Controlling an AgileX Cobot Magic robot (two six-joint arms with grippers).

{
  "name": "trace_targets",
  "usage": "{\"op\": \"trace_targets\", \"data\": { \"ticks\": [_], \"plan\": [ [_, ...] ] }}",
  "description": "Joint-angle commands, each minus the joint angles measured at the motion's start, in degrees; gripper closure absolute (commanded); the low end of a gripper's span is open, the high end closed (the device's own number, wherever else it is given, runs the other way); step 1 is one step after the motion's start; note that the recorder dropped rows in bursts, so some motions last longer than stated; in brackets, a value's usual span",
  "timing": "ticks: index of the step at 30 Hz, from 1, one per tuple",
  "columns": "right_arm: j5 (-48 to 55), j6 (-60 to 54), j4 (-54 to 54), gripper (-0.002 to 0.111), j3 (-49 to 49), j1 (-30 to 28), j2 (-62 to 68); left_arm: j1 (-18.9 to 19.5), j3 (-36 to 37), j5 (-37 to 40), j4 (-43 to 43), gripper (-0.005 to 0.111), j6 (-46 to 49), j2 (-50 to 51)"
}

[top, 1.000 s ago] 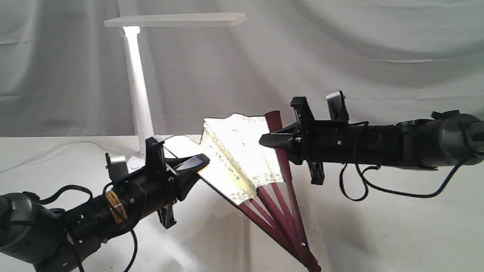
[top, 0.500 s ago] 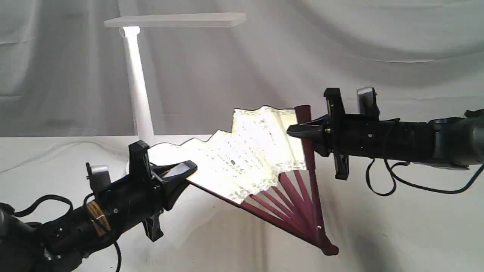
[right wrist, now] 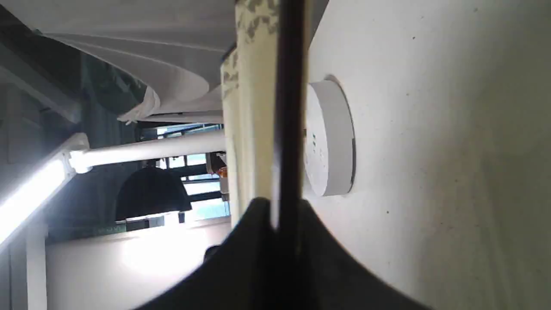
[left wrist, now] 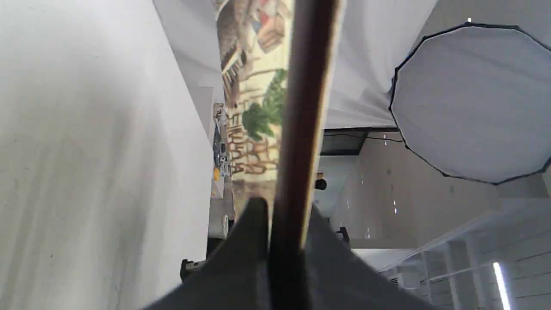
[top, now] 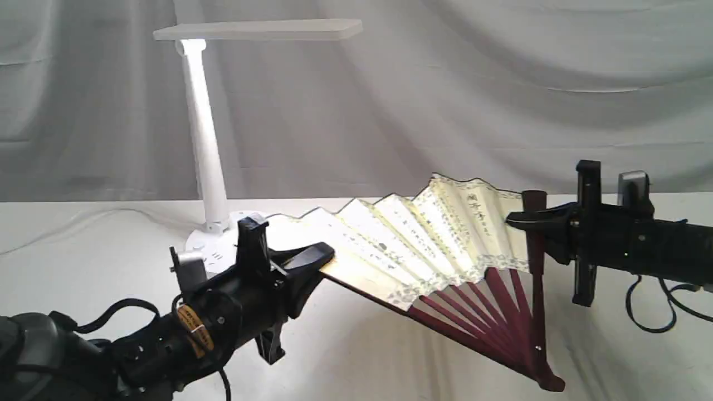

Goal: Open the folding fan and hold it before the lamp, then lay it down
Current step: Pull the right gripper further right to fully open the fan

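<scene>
The left hand (top: 326, 257) and right hand (top: 509, 220) each clench an outer rib of the spread folding fan (top: 445, 234); the left hand hides part of the lamp (top: 203, 139) base.

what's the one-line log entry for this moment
fan: spread | left jaws: shut on one end rib | right jaws: shut on the other | lamp: behind

The folding fan (top: 440, 234) spans between my left gripper (top: 326, 259), clamped on its left outer rib, and my right gripper (top: 515, 221), clamped on its right outer rib, above the table (top: 356, 356). Its pivot sits low, below my right gripper. The lamp (top: 205, 150) stands on the table behind the fan's left end.
</scene>
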Motion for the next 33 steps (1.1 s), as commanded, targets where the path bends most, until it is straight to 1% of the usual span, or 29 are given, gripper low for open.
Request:
{"op": "trace_targets", "data": {
  "ticks": [1, 5, 7, 23, 30, 33],
  "plan": [
    [1.0, -4.1, -0.7, 0.108, 2.2, -3.3, -0.4, -0.4, -2.3, -1.6, -2.8, 0.107, -0.6, 0.4],
    [1.0, -5.5, -0.7, 0.108, 4.9, -6.7, -0.9, -1.4, -3.9, -1.6, -2.2, 0.107, -0.6, 0.9],
    [1.0, -6.2, -0.7, 0.108, 5.6, -8.2, -1.3, -1.8, -3.9, -1.6, -3.6, 0.107, -0.5, 1.0],
    [1.0, -6.2, -1.7, 0.108, 6.1, -19.3, -1.9, -1.8, -3.9, -1.6, -8.0, 0.107, 2.3, 1.0],
    [1.0, -5.8, -4.2, 0.108, 6.1, -22.5, -1.9, -1.8, -3.9, -1.6, -12.1, 0.107, 5.1, 1.0],
    [1.0, -5.8, -4.3, 0.108, 6.1, -23.1, -1.9, -2.0, -3.9, -1.6, -13.7, 0.107, 6.8, 1.0]
  ]
}}
